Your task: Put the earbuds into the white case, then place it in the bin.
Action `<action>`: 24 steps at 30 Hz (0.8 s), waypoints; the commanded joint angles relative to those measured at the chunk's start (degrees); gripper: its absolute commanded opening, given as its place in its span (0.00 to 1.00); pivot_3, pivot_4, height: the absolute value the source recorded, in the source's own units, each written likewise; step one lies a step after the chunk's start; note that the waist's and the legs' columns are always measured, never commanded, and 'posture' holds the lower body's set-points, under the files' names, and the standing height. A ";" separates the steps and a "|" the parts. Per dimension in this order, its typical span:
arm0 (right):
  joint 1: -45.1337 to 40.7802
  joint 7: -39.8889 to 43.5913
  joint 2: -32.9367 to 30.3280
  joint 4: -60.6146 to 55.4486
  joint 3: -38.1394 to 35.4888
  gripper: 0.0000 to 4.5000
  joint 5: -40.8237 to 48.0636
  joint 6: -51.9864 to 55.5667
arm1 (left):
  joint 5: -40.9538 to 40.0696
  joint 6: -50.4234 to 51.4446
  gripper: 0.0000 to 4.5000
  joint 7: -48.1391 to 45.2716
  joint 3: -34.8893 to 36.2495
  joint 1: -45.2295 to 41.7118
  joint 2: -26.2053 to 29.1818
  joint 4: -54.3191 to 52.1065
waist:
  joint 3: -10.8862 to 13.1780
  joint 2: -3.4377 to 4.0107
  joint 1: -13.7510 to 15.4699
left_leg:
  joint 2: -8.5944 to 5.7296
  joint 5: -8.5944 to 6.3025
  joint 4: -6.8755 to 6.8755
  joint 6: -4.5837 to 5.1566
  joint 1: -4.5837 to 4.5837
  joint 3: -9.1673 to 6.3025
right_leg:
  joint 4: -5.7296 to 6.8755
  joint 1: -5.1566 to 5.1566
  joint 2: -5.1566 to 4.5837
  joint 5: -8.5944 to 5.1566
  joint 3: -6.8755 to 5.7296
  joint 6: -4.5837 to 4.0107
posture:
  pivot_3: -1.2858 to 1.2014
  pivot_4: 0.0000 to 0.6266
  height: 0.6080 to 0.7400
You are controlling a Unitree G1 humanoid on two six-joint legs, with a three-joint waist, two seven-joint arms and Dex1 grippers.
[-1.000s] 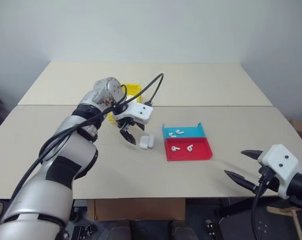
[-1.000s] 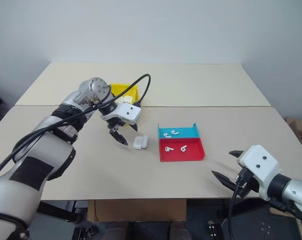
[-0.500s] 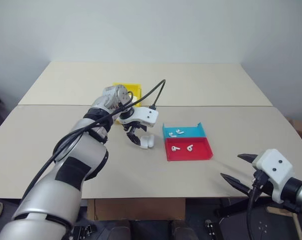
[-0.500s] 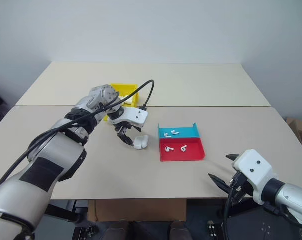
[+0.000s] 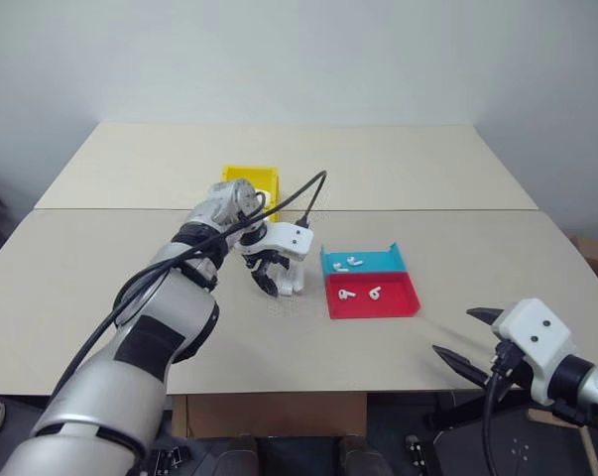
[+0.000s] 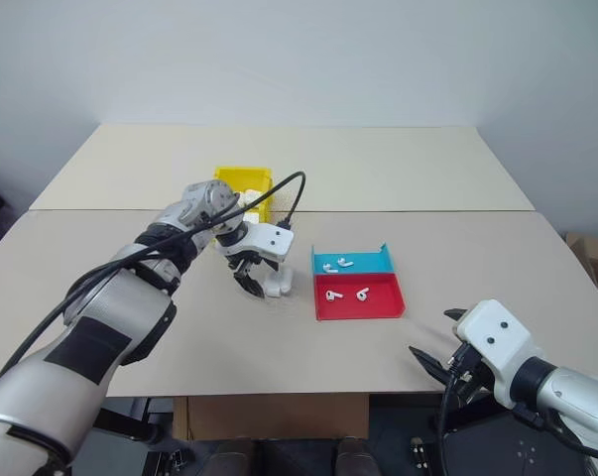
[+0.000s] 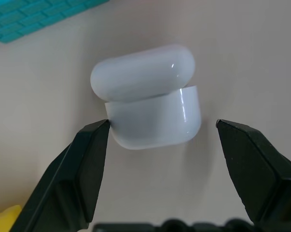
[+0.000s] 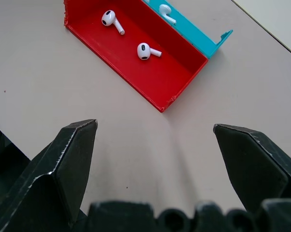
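Earbuds (image 8: pixel 146 50) lie loose in the shallow red-and-teal tray (image 5: pixel 410 303), two in the red compartment and what looks like two more in the teal one, so the first half of the job is not yet done: none of them is in the white case (image 7: pixel 147 96), and the case is not in the bin (image 5: pixel 251 179). The case rests on the table (image 5: pixel 457 238) just left of the tray, with the yellow bin a little further back on the same side. In the left wrist view it is a glossy, rounded white pebble with a visible seam between lid and body (the lid looks open, folded back from the body, though I cannot tell for certain), a small highlight running down its front. The left gripper (image 7: pixel 162 140) points steeply down over it with its black fingers (image 7: pixel 87 164) spread to either side of the body; one fingertip seems just at the case's edge, the other apart from it, so nothing is gripped. The right gripper (image 8: pixel 155 159) hangs near the table's near edge, well apart from the tray, its fingers wide open and empty. Left to do, as I judge it: take hold of the case, load the earbuds, close it and set it in the bin.
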 commanded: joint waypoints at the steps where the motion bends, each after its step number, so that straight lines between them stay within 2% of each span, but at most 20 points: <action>1: 0.37 -0.74 0.00 -1.58 -0.77 1.00 -0.72 0.39 | 0.26 0.71 0.86 1.56 1.51 -0.07 -0.87 0.27 | 0.00 0.00 0.00 | 0.00 0.00 0.00 0.00 0.00 0.00 | 0.01 0.00 0.00 0.00 0.00 0.00 | 0.52 0.24 1.00; 18: 1.22 -0.63 -0.42 -1.34 0.18 1.00 -3.07 0.56 | 1.14 4.30 0.86 2.51 2.97 -0.76 -3.07 1.32 | 0.00 0.00 -0.07 | 0.00 0.00 0.01 0.00 0.02 -0.01 | 0.05 0.00 0.00 0.01 0.00 0.00 | 0.52 0.24 1.00; 22: 1.77 -0.36 -0.71 -1.34 0.43 1.00 -3.92 0.49 | 1.80 5.09 0.66 3.91 2.88 -0.62 -3.37 1.61 | 0.00 0.01 -0.07 | 0.00 0.00 0.01 0.00 0.03 -0.01 | 0.06 0.01 0.00 0.01 0.00 0.00 | 0.52 0.24 1.00; 24: 1.72 -0.27 -0.74 -1.40 0.43 1.00 -3.95 0.58 | 2.18 4.75 0.63 4.01 2.83 -0.47 -3.36 1.49 | -0.01 0.01 -0.06 | -0.01 0.00 0.01 0.00 0.08 -0.01 | 0.07 0.05 0.00 0.01 0.00 0.00 | 0.52 0.24 1.00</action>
